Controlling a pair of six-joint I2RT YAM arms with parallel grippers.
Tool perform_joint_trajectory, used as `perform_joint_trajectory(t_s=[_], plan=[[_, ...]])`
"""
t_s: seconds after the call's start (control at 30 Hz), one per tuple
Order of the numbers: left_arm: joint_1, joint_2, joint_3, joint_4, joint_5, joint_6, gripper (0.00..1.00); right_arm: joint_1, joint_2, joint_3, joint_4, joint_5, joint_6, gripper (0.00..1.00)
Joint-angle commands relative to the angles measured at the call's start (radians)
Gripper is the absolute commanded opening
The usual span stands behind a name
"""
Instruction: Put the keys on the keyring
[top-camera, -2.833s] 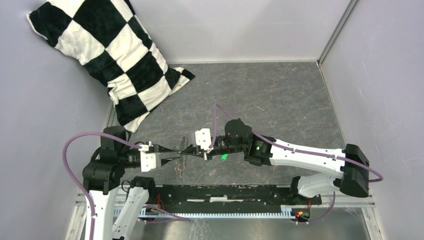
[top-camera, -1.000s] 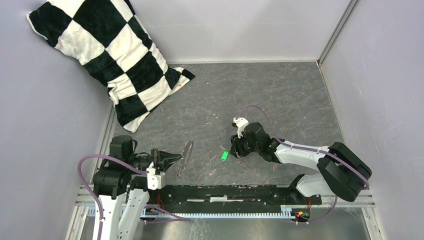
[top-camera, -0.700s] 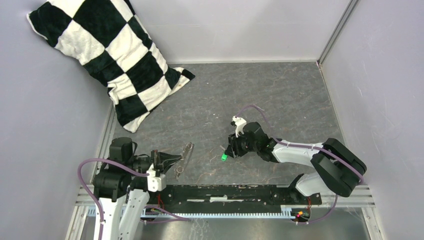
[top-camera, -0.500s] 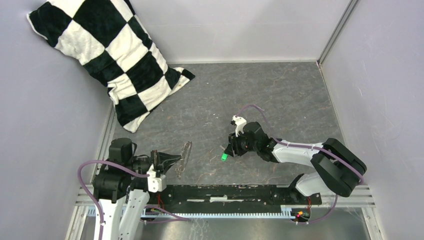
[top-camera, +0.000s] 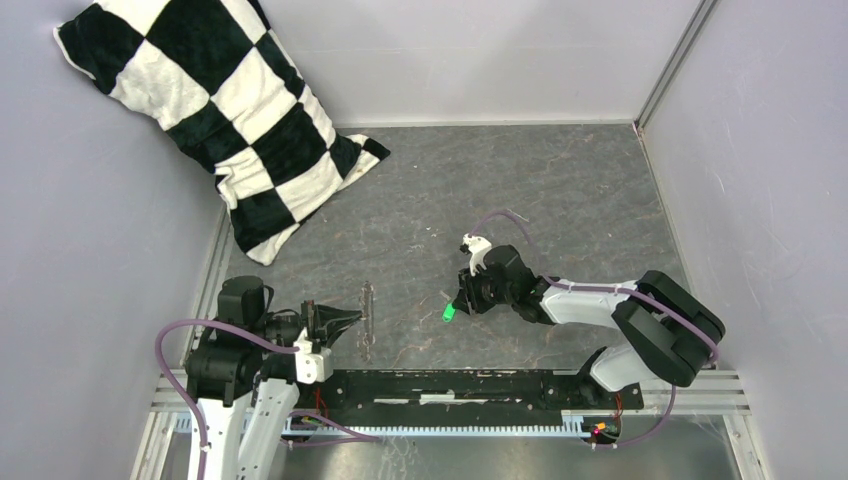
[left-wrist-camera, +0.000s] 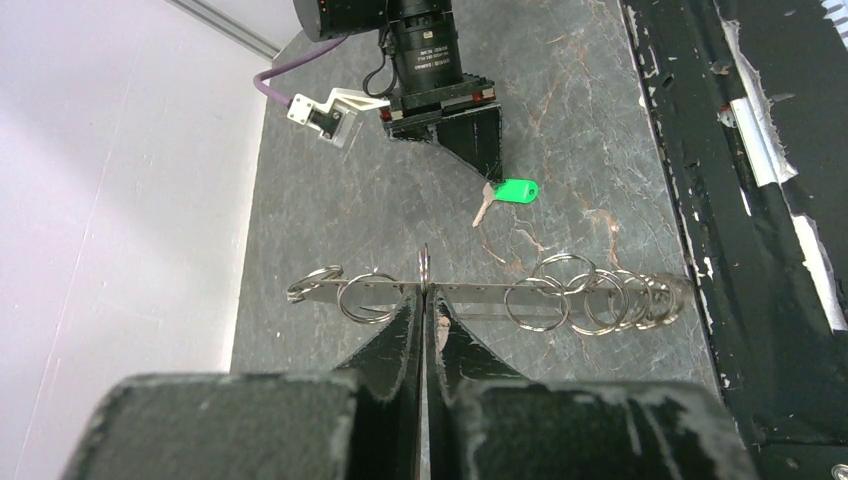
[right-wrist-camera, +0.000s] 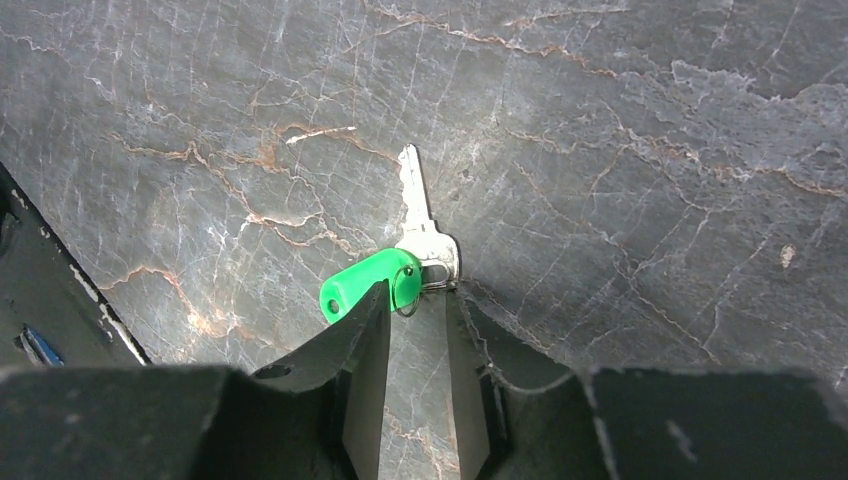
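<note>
As for the keys (right-wrist-camera: 432, 250): a single small silvery key, joined by a little ring (right-wrist-camera: 407, 287) to a bright green plastic tag (right-wrist-camera: 355, 288). Flat on the dark veined counter (right-wrist-camera: 620, 150), blade pointing away from the right gripper (right-wrist-camera: 417, 296), tag angled off to one side, little ring in the gap between that gripper's parted fingertips.

As for the keyring (left-wrist-camera: 470, 288): a long, narrow, flat silvery metal strip, with small split rings (left-wrist-camera: 530, 305) strung along it, most bunched toward one end. Pinched near its middle by the closed left gripper (left-wrist-camera: 423, 300), well apart from the keys.
</note>
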Motion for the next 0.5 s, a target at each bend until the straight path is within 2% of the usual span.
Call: perform_joint_trajectory(t_s=[0.0,0.3,0.47], plan=[[0.002,-0.01,0.016,0.036,0.01,-0.04,0.02,0.002,0.0,0.0,0.053,-0.004,-0.016,0.31],[0.003,-0.006,0.021,0.036,0.012,-0.046,0.02,0.001,0.027,0.012,0.07,-0.023,-0.021,0.21],[0.003,-0.006,0.028,0.036,0.009,-0.054,0.02,0.001,0.034,0.027,0.041,-0.027,-0.035,0.21]])
